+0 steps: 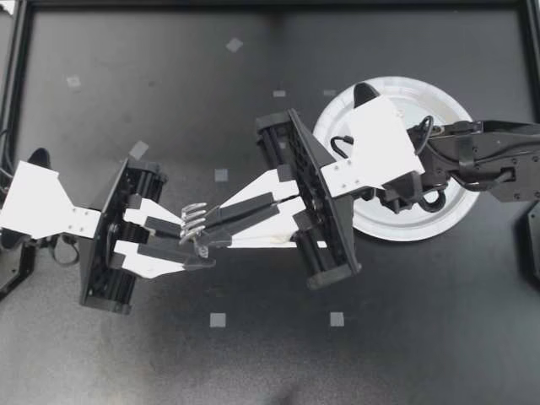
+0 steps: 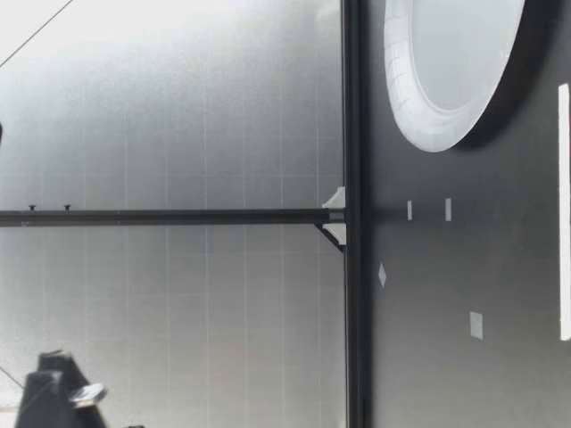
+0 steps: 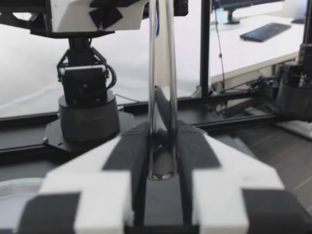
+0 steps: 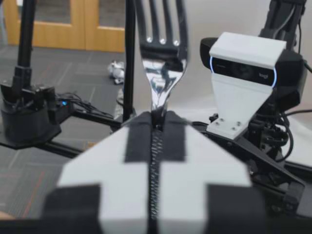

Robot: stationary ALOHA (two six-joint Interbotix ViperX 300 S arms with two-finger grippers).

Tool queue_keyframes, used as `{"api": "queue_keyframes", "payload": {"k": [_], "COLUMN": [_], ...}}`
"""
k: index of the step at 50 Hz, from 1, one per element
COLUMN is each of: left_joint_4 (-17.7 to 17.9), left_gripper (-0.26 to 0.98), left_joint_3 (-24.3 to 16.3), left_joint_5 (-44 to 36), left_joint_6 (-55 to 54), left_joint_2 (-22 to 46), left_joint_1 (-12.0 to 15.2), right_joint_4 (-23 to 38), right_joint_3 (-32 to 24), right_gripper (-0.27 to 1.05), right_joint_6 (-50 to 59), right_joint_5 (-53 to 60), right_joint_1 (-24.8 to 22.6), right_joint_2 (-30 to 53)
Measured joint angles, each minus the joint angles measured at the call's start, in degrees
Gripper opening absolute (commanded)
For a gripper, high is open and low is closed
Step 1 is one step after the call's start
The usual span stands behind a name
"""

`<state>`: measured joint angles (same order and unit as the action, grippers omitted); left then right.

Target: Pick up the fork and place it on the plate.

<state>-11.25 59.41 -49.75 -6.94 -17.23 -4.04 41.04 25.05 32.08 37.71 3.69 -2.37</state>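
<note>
Both my left end effector (image 1: pixel 196 245) and my right end effector (image 1: pixel 209 226) are clamped on the fork (image 1: pixel 194 218), held between them. This looks like a handover. Next, my right lets go and my left keeps hold of the fork.

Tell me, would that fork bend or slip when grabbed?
Probably stiff: the fork looks like metal and runs straight ahead of the right gripper. Its mirror shine suggests it may slip. It is thin, so likely light.

Office-like robotics lab: black framed table (image 1: pixel 126 51), desk (image 3: pixel 234 58) with keyboard (image 3: pixel 265 31), carpet tiles (image 4: pixel 73 68), wooden doors (image 4: pixel 63 24).
</note>
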Motion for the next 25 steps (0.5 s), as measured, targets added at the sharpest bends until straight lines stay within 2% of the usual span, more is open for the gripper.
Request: {"api": "queue_keyframes", "payload": {"k": [5, 8, 19, 25], "left_joint_4": [0.0, 0.1, 0.0, 0.5], "left_gripper": [-0.01, -0.01, -0.01, -0.01], "left_joint_3": [0.1, 0.4, 0.9, 0.6], "left_joint_5": [0.2, 0.3, 1.3, 10.2], "left_joint_6": [-1.2, -2.0, -2.7, -6.1], "left_joint_2": [-0.5, -0.8, -2.2, -3.6], "left_joint_1": [-0.2, -0.2, -0.2, -0.4], "right_joint_4": [0.1, -0.1, -3.2, -5.4], "right_joint_3": [0.0, 0.0, 2.5, 8.0], "right_gripper": [0.67, 0.81, 0.77, 0.77], "right_joint_6": [-0.1, 0.0, 0.4, 0.4], "right_joint_5": [0.6, 0.4, -4.6, -7.6], "right_joint_1": [0.1, 0.1, 1.4, 2.9], "right_joint_2": [-0.1, -0.1, -0.2, -4.2]}}
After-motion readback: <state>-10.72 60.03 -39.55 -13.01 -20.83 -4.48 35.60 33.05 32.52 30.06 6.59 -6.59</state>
